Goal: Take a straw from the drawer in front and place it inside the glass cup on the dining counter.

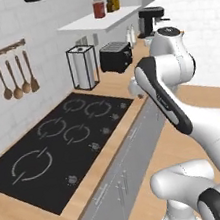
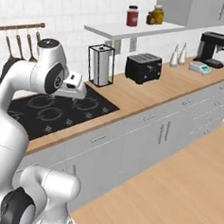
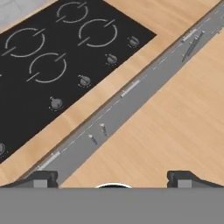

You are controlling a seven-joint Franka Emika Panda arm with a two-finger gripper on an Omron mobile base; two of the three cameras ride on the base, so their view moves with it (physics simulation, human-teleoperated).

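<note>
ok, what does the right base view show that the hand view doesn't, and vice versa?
Right base view alone: the shelf with jars, paper towel holder, toaster, coffee machine, hanging utensils and the back wall.

Hand view alone: the open fingers at the bottom edge, looking straight down past the counter edge to the wood floor.

Both: the black cooktop with its knobs, the wood counter, and the grey drawer fronts with silver handles, all closed.
</note>
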